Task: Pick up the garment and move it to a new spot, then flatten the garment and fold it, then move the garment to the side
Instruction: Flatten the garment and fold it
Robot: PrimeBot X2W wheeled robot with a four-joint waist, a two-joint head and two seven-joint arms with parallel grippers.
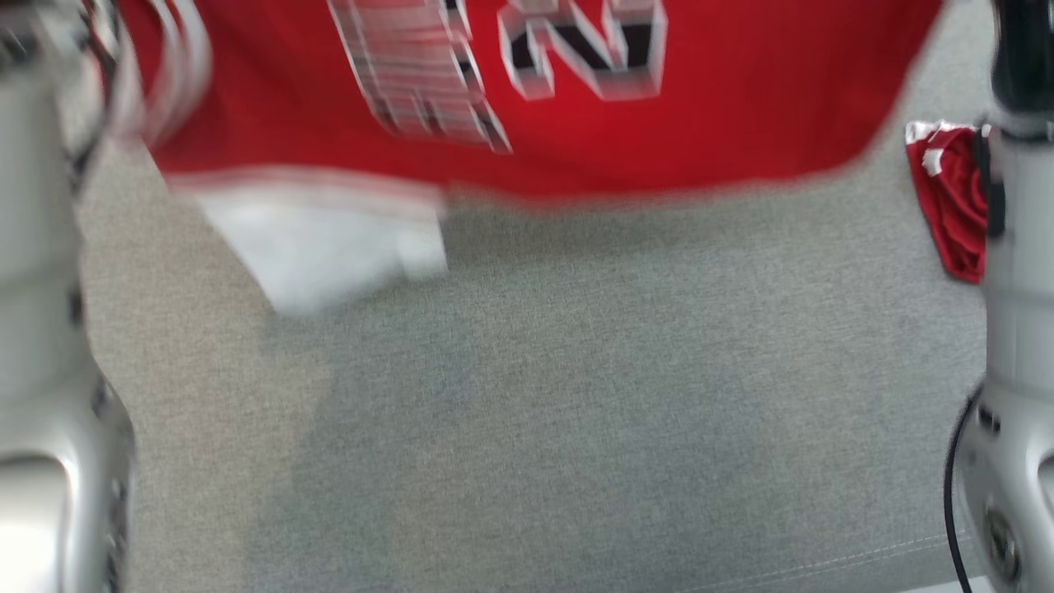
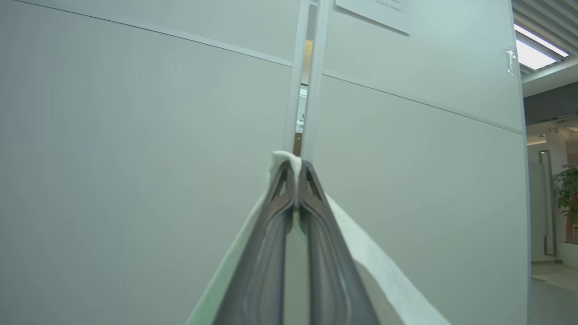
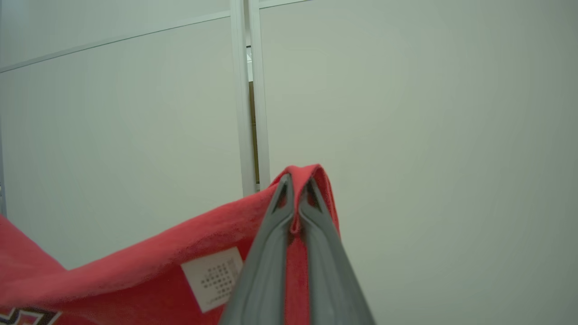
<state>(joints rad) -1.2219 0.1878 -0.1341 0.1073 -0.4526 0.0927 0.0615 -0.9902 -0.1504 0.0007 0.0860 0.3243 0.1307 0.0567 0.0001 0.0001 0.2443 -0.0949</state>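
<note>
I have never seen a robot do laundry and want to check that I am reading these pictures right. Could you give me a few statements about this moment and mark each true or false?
1. The garment is red with black-and-white lettering. True.
2. The right tool is open and holds nothing. False: it is shut on a red edge of the garment.
3. The left tool pinches a white part of the garment. True.
4. The garment lies neatly folded on the grey surface. False: it is held up, spread out and unfolded, with its lower edge over the surface.
5. A white label shows on the red cloth beside the right tool. True.
</note>
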